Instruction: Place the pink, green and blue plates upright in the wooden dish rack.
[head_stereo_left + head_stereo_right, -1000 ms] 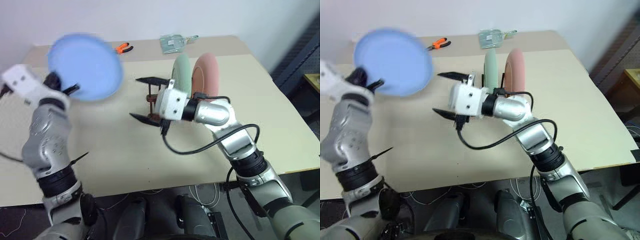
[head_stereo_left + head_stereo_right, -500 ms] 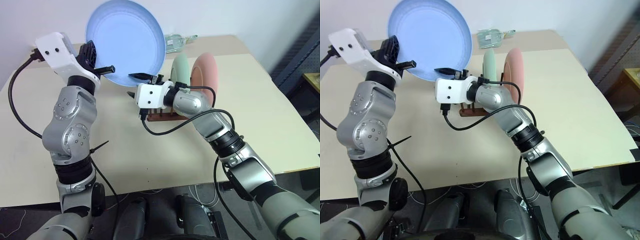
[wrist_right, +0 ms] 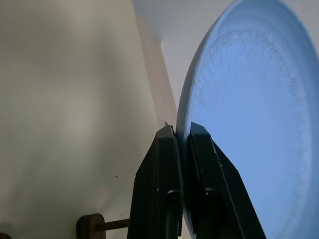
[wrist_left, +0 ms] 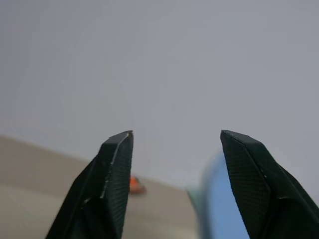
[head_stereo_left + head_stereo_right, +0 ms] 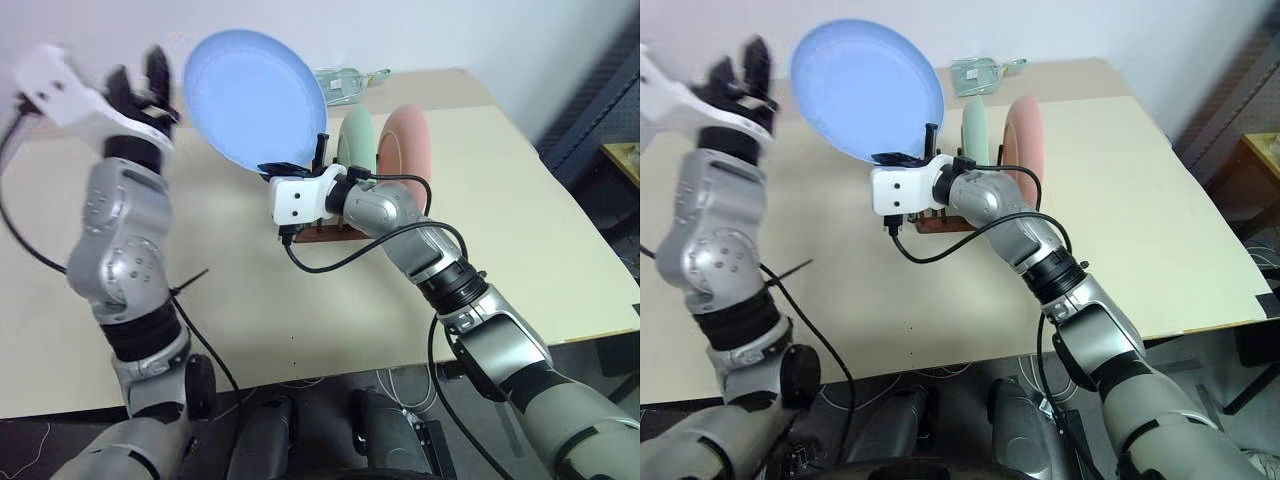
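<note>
The blue plate (image 5: 255, 100) stands on edge in the air above the table, just left of the wooden dish rack (image 5: 325, 232). My right gripper (image 5: 290, 168) is shut on its lower rim, and the right wrist view shows the fingers (image 3: 167, 164) pinching the blue plate (image 3: 249, 124). My left gripper (image 5: 140, 85) is raised to the plate's left, open and apart from it; in the left wrist view nothing sits between its fingers (image 4: 117, 174). The green plate (image 5: 358, 140) and the pink plate (image 5: 410, 140) stand upright side by side in the rack.
A clear greenish dustpan (image 5: 345, 80) lies at the table's far edge behind the rack. Orange-handled pliers (image 4: 135, 185) lie on the table at the back left. A black cable loops from my right wrist over the beige table (image 5: 520, 200).
My left gripper has let go of the blue plate, opened and lifted away to the left. My right gripper has shut on the plate's lower rim and now carries it alone.
</note>
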Action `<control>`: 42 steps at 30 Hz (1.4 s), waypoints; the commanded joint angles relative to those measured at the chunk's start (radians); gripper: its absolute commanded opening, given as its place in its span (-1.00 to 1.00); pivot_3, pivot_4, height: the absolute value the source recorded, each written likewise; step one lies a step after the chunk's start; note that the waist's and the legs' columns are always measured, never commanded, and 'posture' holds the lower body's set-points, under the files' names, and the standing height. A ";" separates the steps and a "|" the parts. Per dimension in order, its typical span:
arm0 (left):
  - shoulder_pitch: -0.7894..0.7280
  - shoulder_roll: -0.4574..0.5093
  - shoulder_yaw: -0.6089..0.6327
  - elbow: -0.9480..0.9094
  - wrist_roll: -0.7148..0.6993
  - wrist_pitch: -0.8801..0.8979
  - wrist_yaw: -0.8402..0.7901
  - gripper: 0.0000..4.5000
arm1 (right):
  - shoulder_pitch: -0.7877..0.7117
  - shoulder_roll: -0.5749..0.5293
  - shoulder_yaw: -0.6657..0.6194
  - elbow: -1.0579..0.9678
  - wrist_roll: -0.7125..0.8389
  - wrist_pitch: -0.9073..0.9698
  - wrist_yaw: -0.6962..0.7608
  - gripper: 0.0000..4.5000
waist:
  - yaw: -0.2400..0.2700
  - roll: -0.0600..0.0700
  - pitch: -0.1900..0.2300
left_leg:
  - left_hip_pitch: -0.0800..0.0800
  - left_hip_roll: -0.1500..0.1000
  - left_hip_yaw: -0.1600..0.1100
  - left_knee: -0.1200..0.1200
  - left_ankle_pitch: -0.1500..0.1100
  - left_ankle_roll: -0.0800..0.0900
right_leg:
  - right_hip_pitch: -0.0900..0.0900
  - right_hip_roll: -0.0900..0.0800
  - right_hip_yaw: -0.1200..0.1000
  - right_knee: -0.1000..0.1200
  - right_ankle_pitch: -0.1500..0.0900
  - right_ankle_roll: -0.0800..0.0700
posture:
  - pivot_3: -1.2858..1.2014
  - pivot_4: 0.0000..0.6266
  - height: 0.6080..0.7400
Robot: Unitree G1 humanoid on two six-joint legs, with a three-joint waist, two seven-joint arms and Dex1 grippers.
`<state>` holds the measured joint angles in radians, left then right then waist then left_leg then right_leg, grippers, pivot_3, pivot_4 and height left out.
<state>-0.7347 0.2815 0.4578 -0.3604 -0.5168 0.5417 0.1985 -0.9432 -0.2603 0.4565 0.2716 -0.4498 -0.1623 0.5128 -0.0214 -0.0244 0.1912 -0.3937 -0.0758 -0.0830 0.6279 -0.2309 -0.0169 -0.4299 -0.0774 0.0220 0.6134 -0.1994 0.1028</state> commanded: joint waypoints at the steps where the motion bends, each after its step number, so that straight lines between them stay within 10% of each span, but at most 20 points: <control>1: 0.032 0.107 0.066 0.044 0.094 -0.075 -0.006 0.31 | -0.013 -0.001 -0.063 -0.072 0.035 -0.045 -0.036 -1.00 | 0.000 0.000 0.000 | 0.000 0.000 0.000 0.000 0.000 0.000 | 0.000 0.000 0.000 0.000 0.000 0.000 | 0.03 -0.52 0.96; 10: 0.428 0.195 -0.041 0.155 0.250 -0.212 -0.213 0.31 | 0.114 0.130 -0.341 -0.487 0.729 0.330 0.083 -1.00 | 0.012 0.000 0.000 | 0.000 0.000 -0.003 0.000 -0.001 0.001 | 0.001 -0.001 -0.001 0.000 0.000 0.000 | 0.03 -0.52 0.96; 15: 0.664 0.148 -0.386 0.089 0.368 -0.369 -0.422 0.31 | 0.240 0.256 -0.440 -0.677 1.183 0.726 -0.110 -1.00 | 0.008 0.002 -0.001 | 0.001 0.000 -0.001 -0.002 -0.002 0.002 | 0.002 -0.005 0.001 -0.001 -0.002 -0.004 | 0.03 -0.52 0.96; 35: 0.711 0.062 -0.454 0.016 0.319 -0.354 -0.571 0.31 | 0.269 0.270 -0.491 -0.523 1.274 0.892 -0.300 -1.00 | 0.004 0.005 0.000 | -0.003 0.003 0.001 -0.001 -0.001 0.002 | -0.004 -0.001 0.000 -0.001 0.000 -0.005 | 0.03 -0.52 0.96; 42: 0.721 0.053 -0.460 0.008 0.325 -0.348 -0.578 0.33 | 0.217 0.241 -0.469 -0.498 1.193 0.843 -0.279 0.31 | 0.004 0.005 0.000 | -0.003 0.003 0.001 -0.001 -0.001 0.002 | -0.004 0.000 0.000 -0.001 0.001 -0.005 | 0.03 -0.52 0.96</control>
<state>-0.0149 0.3370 0.0031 -0.3096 -0.1875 0.1945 -0.3737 -0.6889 -0.0103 -0.0232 -0.2027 0.7707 0.7190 0.2132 -0.0172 -0.0196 0.1912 -0.3971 -0.0727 -0.0819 0.6268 -0.2322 -0.0145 -0.4342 -0.0778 0.0219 0.6129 -0.1987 0.0982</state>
